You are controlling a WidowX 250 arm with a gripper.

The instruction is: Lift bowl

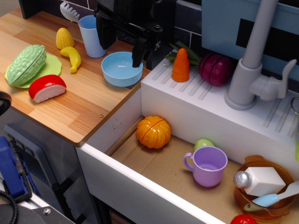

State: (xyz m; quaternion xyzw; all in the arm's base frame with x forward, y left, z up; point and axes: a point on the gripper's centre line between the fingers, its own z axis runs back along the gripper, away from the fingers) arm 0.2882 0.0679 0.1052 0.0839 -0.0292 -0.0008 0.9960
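Observation:
The light-blue bowl [121,68] sits upright on the wooden counter [79,107] near its right edge, next to the sink. My black gripper [122,46] hangs open well above the bowl. One finger [138,52] is over the bowl's right rim and the other [104,36] is over its left side. The jaws hold nothing.
A tall light-blue cup [91,36], corn [64,38], banana [72,58], green gourd [27,65] and red slice [46,87] lie on the counter. The sink holds an orange pumpkin [153,131], purple mug [208,165] and amber bowl [261,196]. A carrot [181,65], red onion [216,69] and grey faucet [254,70] stand at the back.

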